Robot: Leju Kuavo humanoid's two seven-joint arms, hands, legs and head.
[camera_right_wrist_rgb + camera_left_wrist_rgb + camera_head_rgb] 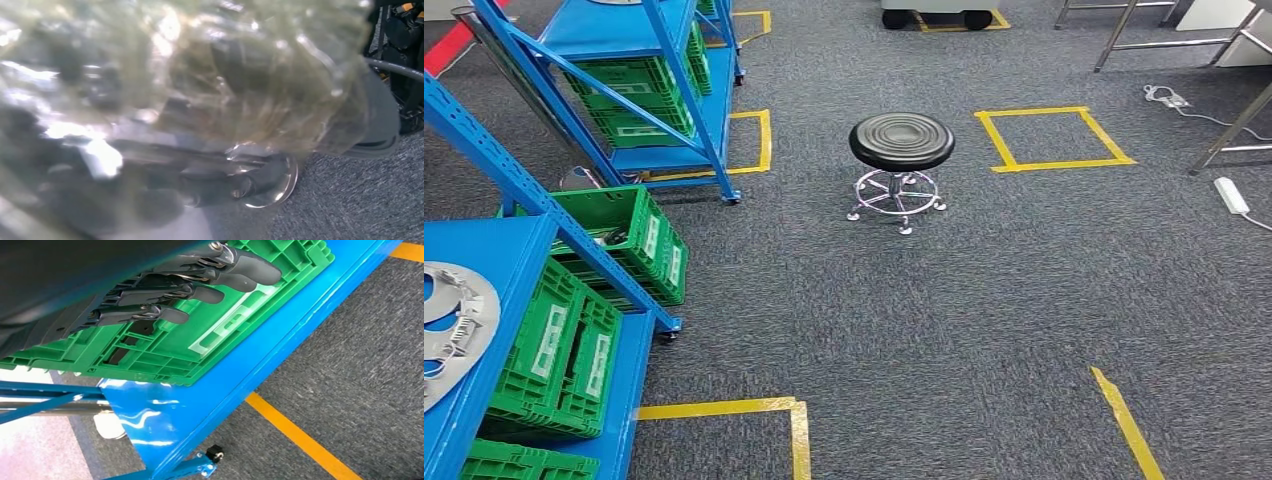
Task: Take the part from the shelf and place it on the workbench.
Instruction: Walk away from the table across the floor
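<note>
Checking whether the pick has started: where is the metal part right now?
In the head view, the silver disc-shaped part lies on the blue shelf at the far left, beside the green crates.

A black round stool (pixel 902 140) on a chrome wheeled base stands on the grey carpet (pixel 944 320) near the middle of the floor. Right of it lies a square of yellow floor tape (pixel 1053 139), with more yellow tape strips nearer. Green plastic crates (pixel 629 240) sit at the left. A white power strip (pixel 1230 194) lies at the far right beside metal table legs (pixel 1230 135).
</note>
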